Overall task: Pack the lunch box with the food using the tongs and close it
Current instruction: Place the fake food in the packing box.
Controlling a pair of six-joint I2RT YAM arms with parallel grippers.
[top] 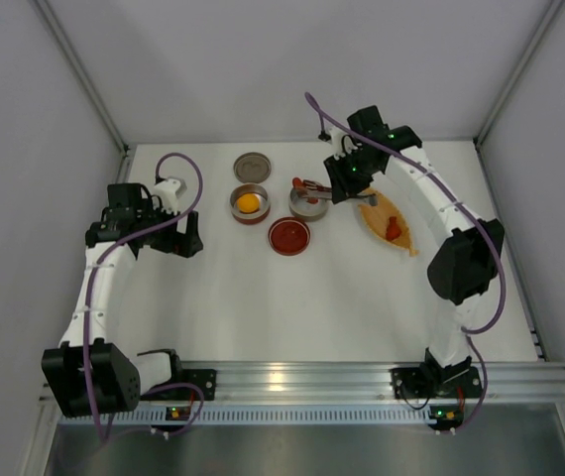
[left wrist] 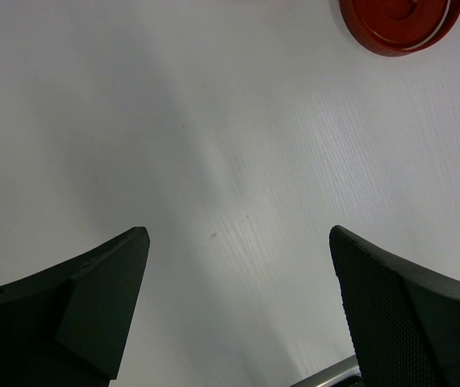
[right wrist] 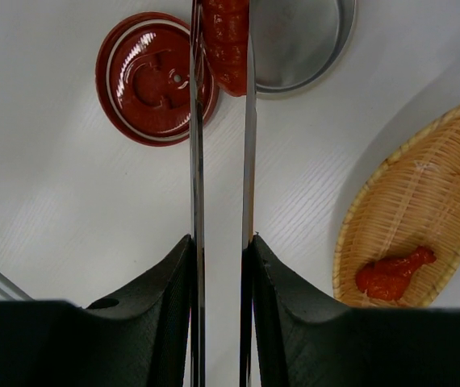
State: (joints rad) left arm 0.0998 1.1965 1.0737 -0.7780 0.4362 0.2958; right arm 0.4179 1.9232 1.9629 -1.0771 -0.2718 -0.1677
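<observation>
My right gripper [right wrist: 220,238] is shut on the grey metal tongs [right wrist: 196,161], squeezing their two thin arms. The tong tips pinch a red food slice [right wrist: 226,40] at the rim of an open lunch box tin [right wrist: 303,48]. In the top view the tongs [top: 307,185] reach left from the right gripper [top: 345,180] over that tin [top: 309,206]. A second tin [top: 249,204] holds the round orange-yellow food piece [top: 248,202]. Another red piece [right wrist: 391,274] lies in the orange dish [right wrist: 432,185]. My left gripper [left wrist: 238,234] hangs open over bare table, holding nothing.
A red lid [top: 289,236] lies in front of the two tins and shows in the right wrist view [right wrist: 153,76] and the left wrist view [left wrist: 399,20]. A grey lid [top: 252,166] lies at the back. The orange dish [top: 390,223] is under the right arm.
</observation>
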